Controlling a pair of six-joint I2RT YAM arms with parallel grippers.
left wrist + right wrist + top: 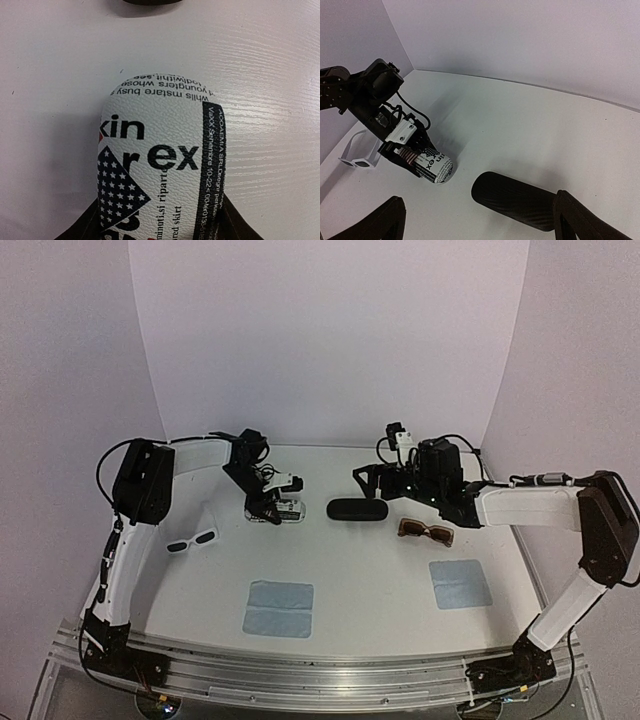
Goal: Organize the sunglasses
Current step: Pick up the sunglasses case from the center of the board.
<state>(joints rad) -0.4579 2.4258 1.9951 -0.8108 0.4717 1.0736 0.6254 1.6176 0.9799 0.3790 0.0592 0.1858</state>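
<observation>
A white table (380, 570) boxed in by plain pale walls holds everything, and as far as the views show the tidying has barely begun. The left gripper (160, 210) has its jaws against both long sides of the printed case (160, 140), which rests on the table; it reads as a grip. That case looks closed. The white sunglasses (192, 540) lie unfolded outside those jaws, near their outer side and touching nothing. The right gripper (479, 202) stands with its jaws spread wide and holds nothing. The black case (517, 200), also closed, lies on the table between them, closer to the right-hand finger, and neither finger visibly touches it. The brown sunglasses (426, 531) sit behind these jaws, near the wrist and out of its camera's view. Two blue cloths (279, 608) lie flat, well back from both sets of jaws towards the arm bases. Judging by this, neither pair has been put away. If the cases are where they belong, both must still be opened, filled and shut.
</observation>
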